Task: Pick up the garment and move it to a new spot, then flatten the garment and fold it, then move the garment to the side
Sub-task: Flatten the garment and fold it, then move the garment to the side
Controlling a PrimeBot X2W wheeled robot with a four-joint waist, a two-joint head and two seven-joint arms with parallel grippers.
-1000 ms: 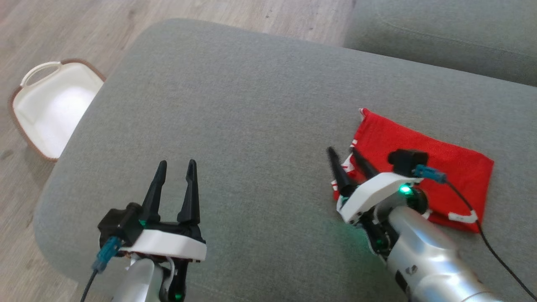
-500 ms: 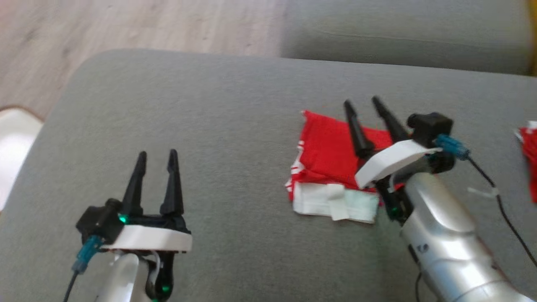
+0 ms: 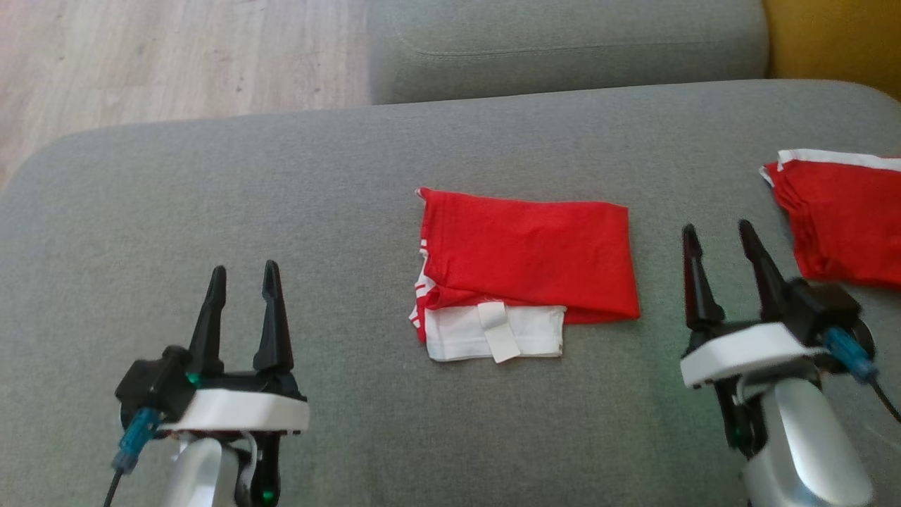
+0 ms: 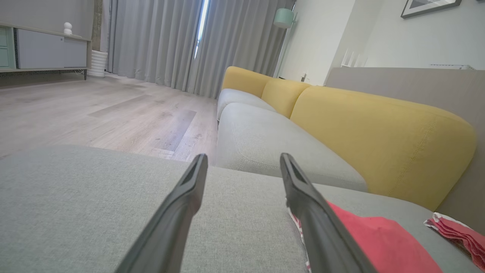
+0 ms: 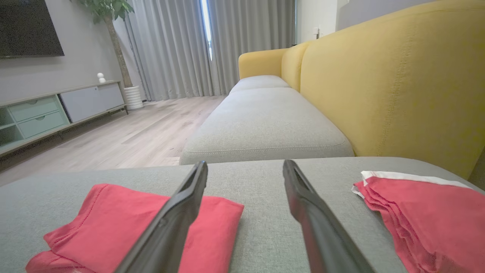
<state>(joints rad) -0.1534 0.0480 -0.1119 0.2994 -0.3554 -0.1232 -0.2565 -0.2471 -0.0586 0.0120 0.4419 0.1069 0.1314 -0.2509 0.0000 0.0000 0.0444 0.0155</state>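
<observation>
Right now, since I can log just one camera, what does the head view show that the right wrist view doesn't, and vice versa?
Head view: the open left gripper with two dark fingers, and the tagged white panel along the near edge of the folded red cloth garment. Right wrist view: long grey curtains, a low cabinet with pale green drawers and a leafy potted tree. Both: that garment, the second folded red piece with white trim, the grey fabric cushion and the open right gripper.

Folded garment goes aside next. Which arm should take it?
Right, probably: the right gripper, open, is nearer the folded red garment, between it and the red stack; the left gripper is farther off.
</observation>
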